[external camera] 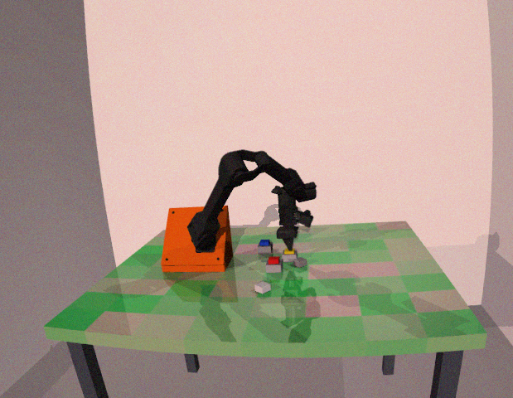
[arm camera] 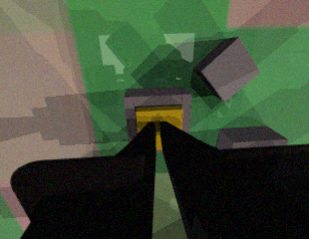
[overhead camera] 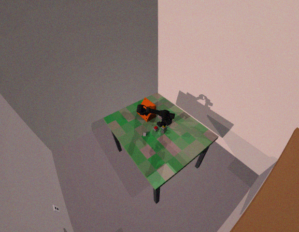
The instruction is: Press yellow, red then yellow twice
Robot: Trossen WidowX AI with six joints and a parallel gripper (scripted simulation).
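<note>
A: Where does the gripper (external camera: 289,247) sit?

B: Pointing straight down on the yellow button (external camera: 289,252). In the wrist view the tips (arm camera: 156,130) overlap the yellow cap (arm camera: 159,116) at about its middle. Whether the cap is pushed all the way in can't be told.

A: Hand state?

B: Fingers pinched nearly together, only a thin slit between them, nothing held.

A: Other buttons?

B: Red button (external camera: 273,261) on its grey housing, just beside the yellow one, at about 7 o'clock from it in the exterior view. Blue button (external camera: 264,244) at roughly 10 o'clock from yellow, toward the base (external camera: 196,240). Neither is touched by the arm (external camera: 248,171).

A: Blocks?

B: Grey block (external camera: 300,261) just beside the yellow housing at 4 o'clock in the exterior view; in the wrist view it shows tilted at 2 o'clock (arm camera: 226,67), apart from the housing. White block (external camera: 262,287) sits nearer the front edge, at 7 o'clock from red, well apart from the gripper.

A: Top view?

B: Small. Arm (overhead camera: 157,113) reaches from the orange base (overhead camera: 147,109) to the cluster; red (overhead camera: 155,128) and yellow (overhead camera: 163,128) are just visible, gripper over yellow. White block (overhead camera: 144,134) at 8 o'clock from red. All on the green-and-tan table (external camera: 376,299).
</note>
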